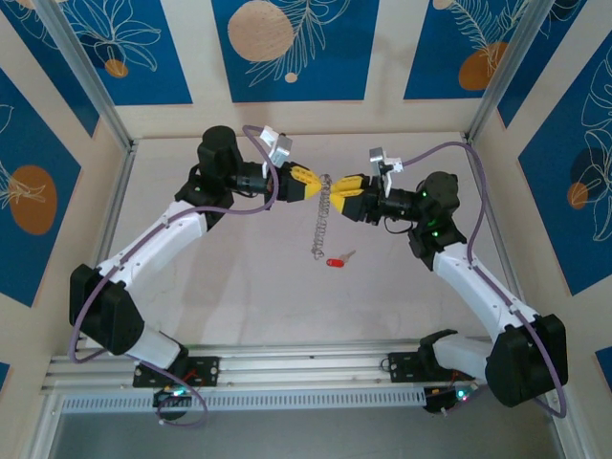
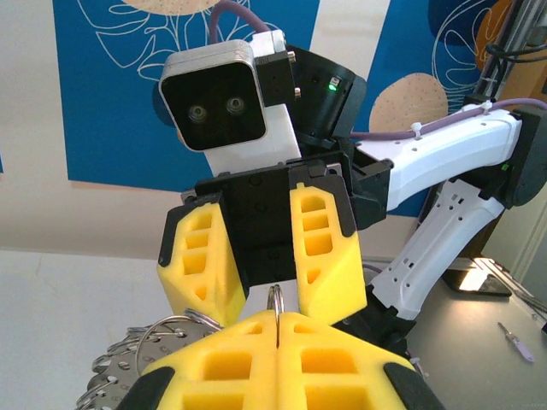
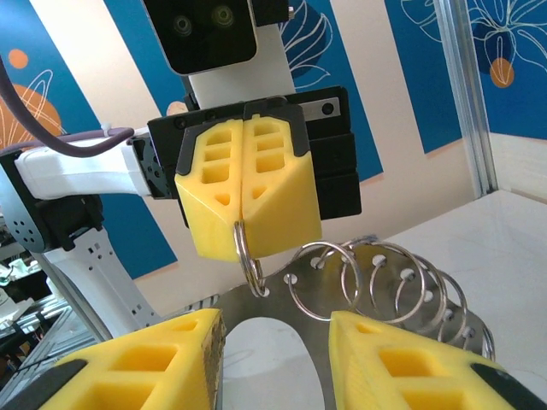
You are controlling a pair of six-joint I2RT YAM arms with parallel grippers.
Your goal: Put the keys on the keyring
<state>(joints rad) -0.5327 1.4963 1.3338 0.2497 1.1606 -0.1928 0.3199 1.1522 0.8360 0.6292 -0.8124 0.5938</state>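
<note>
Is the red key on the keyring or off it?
Off: the red key lies loose on the table, beside the keyring and not threaded on it.

The left gripper (image 1: 316, 181) and the right gripper (image 1: 340, 187) are meeting tip to tip above the table (image 1: 239, 287), at the far end of the keyring (image 1: 322, 220). The red key (image 1: 335, 261) is lying just beside its near end.

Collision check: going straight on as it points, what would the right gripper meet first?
Probably the keyring hanging just ahead of the open right gripper; then, behind it, the left gripper that pinches it. Depth is unclear.
</note>
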